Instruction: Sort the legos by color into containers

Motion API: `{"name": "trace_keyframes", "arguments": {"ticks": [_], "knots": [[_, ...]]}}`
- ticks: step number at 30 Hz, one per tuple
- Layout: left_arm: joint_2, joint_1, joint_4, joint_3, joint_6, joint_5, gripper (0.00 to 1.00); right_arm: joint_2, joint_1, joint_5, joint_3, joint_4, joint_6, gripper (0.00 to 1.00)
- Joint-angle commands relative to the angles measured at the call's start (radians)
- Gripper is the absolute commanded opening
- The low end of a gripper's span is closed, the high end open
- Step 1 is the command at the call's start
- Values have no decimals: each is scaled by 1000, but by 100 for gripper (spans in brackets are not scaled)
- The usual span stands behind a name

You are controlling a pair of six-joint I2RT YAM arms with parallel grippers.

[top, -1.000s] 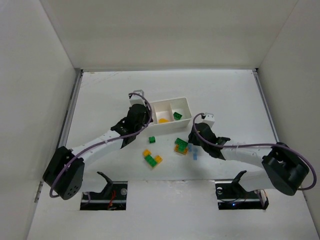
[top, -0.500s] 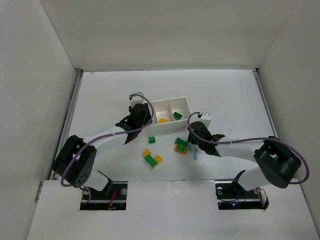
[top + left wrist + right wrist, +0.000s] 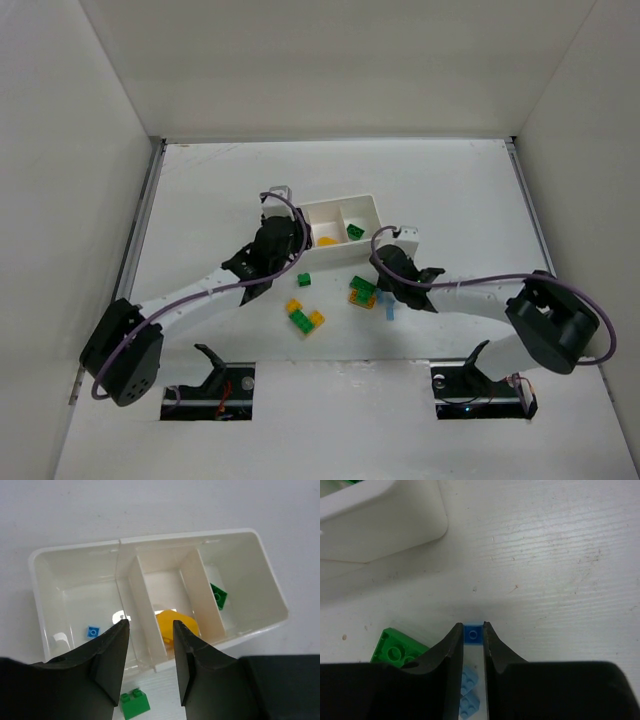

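Currently, the right arm's fingers (image 3: 451, 652) stand narrow and clamp a small dark blue brick (image 3: 473, 633) at their very tips. Whether the brick rests on the tabletop (image 3: 545, 555) or hangs just above it cannot be told. Two pale blue bricks (image 3: 467, 692) lie farther back between the fingers, and a loose green brick (image 3: 395, 653) lies just beside them.

The tray (image 3: 385, 530) lies ahead of these fingers and to their left, near but not touching. In the top view its long axis runs left to right, and the right arm stands off its right end.

The left wrist view gives the order of compartments:
- The left end compartment (image 3: 75, 600) holds a sorted blue brick (image 3: 92, 631).
- The middle one holds a yellow piece (image 3: 176, 622).
- The right end one holds a sorted green brick (image 3: 217, 596).

The matching compartment is therefore the one farthest from the held brick. The carry has to run the length of the tray, over both dividing walls.

The left arm's fingers (image 3: 111, 652) hold nothing and stand moderately apart, above the near wall at the left and middle compartments. The left arm is nearer the blue compartment and occupies the space above it, so a crossing right arm risks contact.
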Motion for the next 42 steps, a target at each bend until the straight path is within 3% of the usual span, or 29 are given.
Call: {"name": "trace_keyframes", "arguments": {"ticks": [1, 8, 12, 22, 25, 30, 33, 38, 42], "knots": [[-91, -33, 41, -39, 17, -13, 37, -76, 27, 50, 68, -26, 1, 18], [-323, -12, 33, -157, -12, -69, 36, -127, 98, -45, 275, 55, -113, 18], [-447, 13, 4, -214, -37, -101, 36, 7, 111, -157, 438, 150, -148, 19], [-621, 53, -158, -275, -86, -105, 36, 358, 114, -200, 748, 168, -159, 19], [-627, 54, -186, -275, -103, -98, 36, 397, 114, -195, 783, 167, -156, 27], [-625, 34, -203, -283, -104, -97, 36, 377, 116, -192, 779, 174, -162, 50], [-625, 31, -223, -286, -109, -97, 36, 325, 125, -174, 717, 177, -165, 51], [-621, 28, -224, -295, -110, -92, 37, 191, 200, -119, 494, 204, -165, 46], [-593, 19, -215, -291, -106, -82, 37, 147, 283, -38, 362, 204, -170, 60]]}}
